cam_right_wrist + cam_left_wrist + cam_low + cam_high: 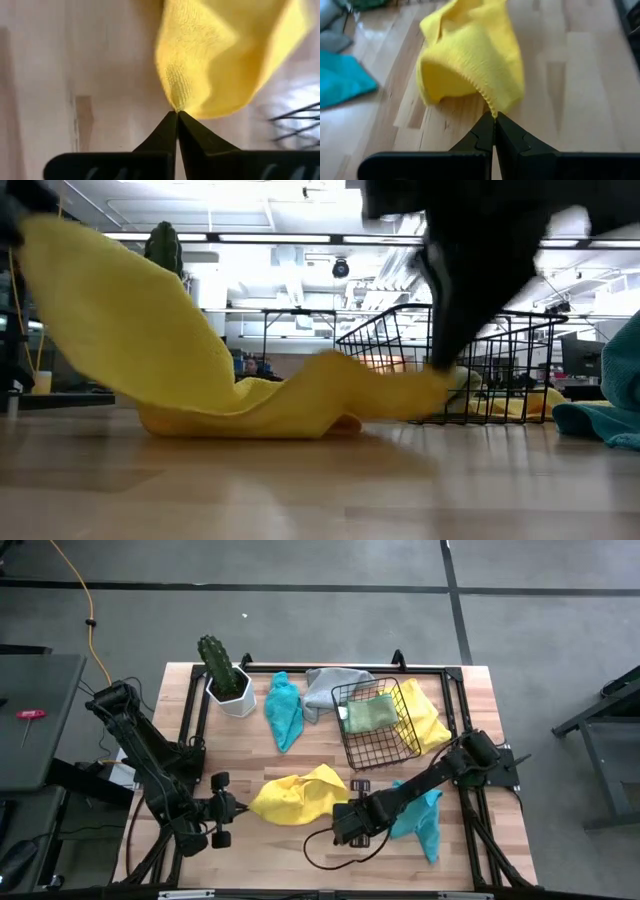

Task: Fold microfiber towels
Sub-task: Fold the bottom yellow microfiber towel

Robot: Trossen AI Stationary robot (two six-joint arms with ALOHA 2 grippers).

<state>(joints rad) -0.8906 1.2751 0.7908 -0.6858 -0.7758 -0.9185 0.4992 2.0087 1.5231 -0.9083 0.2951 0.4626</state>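
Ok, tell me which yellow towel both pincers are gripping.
The front yellow towel, stretched between left pincer and right pincer; the other yellow towel lies under the basket.

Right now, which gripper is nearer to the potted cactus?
Left. The left gripper, shut on the yellow towel, is straight below the potted cactus in the high view. The right gripper holds the towel's other end, farther right.
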